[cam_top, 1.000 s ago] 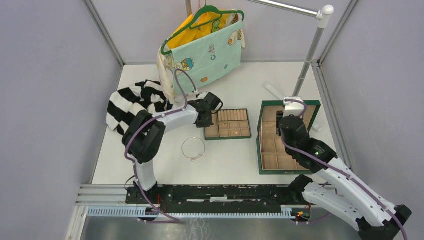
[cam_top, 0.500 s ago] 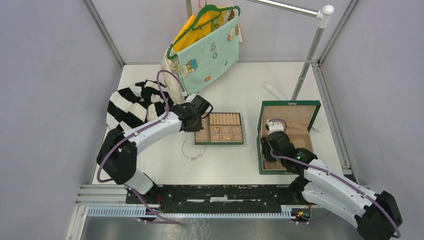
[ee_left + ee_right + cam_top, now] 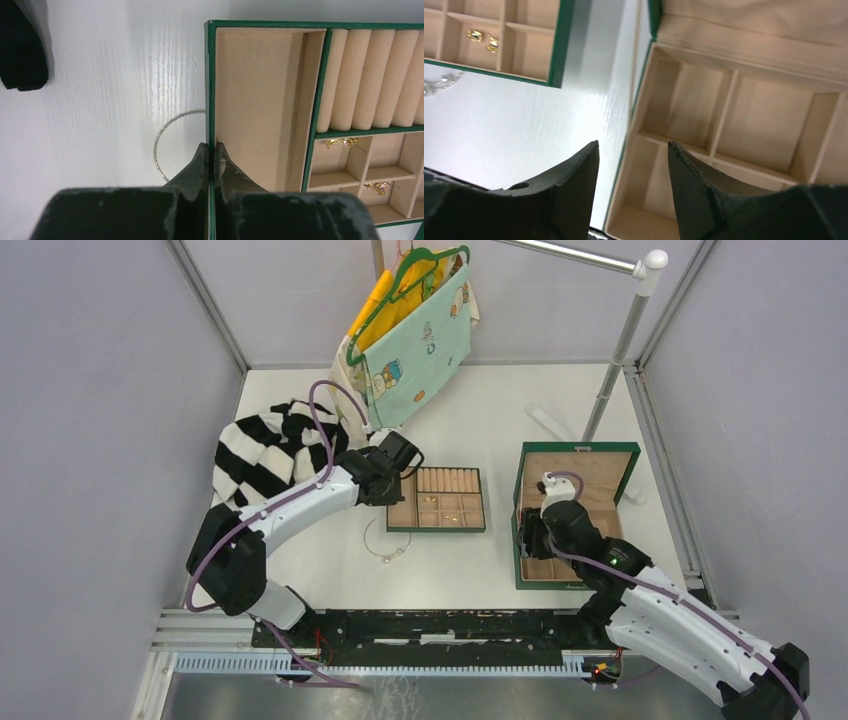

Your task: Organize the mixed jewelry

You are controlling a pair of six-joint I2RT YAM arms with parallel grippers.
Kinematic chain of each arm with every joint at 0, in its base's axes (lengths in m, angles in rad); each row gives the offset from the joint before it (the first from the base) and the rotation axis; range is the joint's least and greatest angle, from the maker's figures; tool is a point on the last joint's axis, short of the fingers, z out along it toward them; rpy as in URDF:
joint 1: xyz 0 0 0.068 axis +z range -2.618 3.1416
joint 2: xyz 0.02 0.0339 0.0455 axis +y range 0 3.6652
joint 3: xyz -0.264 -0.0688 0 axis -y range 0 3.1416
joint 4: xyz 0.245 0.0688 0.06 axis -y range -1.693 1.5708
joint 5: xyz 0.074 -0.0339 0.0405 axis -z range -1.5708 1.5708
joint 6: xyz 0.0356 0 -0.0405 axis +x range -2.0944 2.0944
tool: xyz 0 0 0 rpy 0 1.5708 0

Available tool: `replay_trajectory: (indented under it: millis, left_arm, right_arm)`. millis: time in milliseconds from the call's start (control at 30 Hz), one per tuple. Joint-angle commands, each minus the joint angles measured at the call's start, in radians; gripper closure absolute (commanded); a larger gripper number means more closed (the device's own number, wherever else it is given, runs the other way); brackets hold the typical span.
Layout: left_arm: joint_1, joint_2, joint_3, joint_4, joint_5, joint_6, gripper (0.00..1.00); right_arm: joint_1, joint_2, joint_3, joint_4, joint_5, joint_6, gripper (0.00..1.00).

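Top external: your left gripper [image 3: 397, 483] is at the 9 o'clock wall of the tray [image 3: 437, 528], mid-counter [image 3: 480, 410]. In the left wrist view its jaws are clenched on that green wall, one finger outside and one inside the long tan compartment.

The gold pieces [image 3: 341, 143] lie in the tray's small compartments, at 6 o'clock of the row of padded rolls. At least two compartments hold some. The chain [image 3: 392, 556] lies in a loop on the counter outside the tray, at about 7 o'clock of it. In the wrist view its arc runs up to the wall by your jaws, and I can't tell if it touches.

The green box [image 3: 580, 447] sits at 3 o'clock of the tray, apart from it, lid open. Your right gripper [image 3: 633, 145] is over the box's 9 o'clock wall. Its jaws are released and part open, grasping nothing, one finger over the counter and one over the box compartments.

A checkered cloth [image 3: 255, 450] lies at 10 o'clock of the tray.
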Motion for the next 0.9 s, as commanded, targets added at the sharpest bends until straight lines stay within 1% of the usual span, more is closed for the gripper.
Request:
replay_trajectory:
  millis: [0, 167, 267, 367, 500, 600, 700, 733, 867]
  left_arm:
    - [-0.004, -0.079, 0.029, -0.002, -0.027, 0.017, 0.98]
    - [-0.003, -0.115, 0.047, -0.032, -0.038, 0.014, 0.98]
    - [-0.004, -0.138, 0.05, -0.036, -0.039, 0.016, 0.98]
    - [-0.003, -0.146, 0.049, -0.042, -0.04, 0.022, 0.98]
    - [-0.004, -0.154, 0.045, -0.06, -0.027, 0.023, 0.98]
    - [-0.003, -0.176, 0.036, -0.083, -0.03, 0.018, 0.98]
    - [-0.003, -0.203, 0.022, -0.113, -0.05, 0.008, 0.98]
    - [-0.004, -0.212, 0.009, -0.116, -0.055, 0.005, 0.98]
    - [-0.004, -0.233, -0.019, -0.149, -0.065, -0.013, 0.98]
  right_arm:
    - [0.025, 0.035, 0.03, 0.042, -0.07, -0.005, 0.41]
    - [0.066, 0.082, -0.039, 0.099, -0.092, 0.029, 0.41]
    - [0.105, 0.121, -0.06, 0.135, -0.086, 0.047, 0.46]
    - [0.142, 0.17, -0.056, 0.171, -0.059, 0.05, 0.6]
    - [0.152, 0.244, -0.027, 0.244, -0.033, 0.014, 0.8]
    - [0.152, 0.315, 0.007, 0.306, -0.032, -0.017, 0.91]
    - [0.154, 0.385, 0.045, 0.369, -0.051, -0.052, 0.99]
    - [0.155, 0.409, 0.058, 0.391, -0.057, -0.061, 1.0]
    - [0.158, 0.505, 0.124, 0.456, -0.079, -0.086, 1.0]
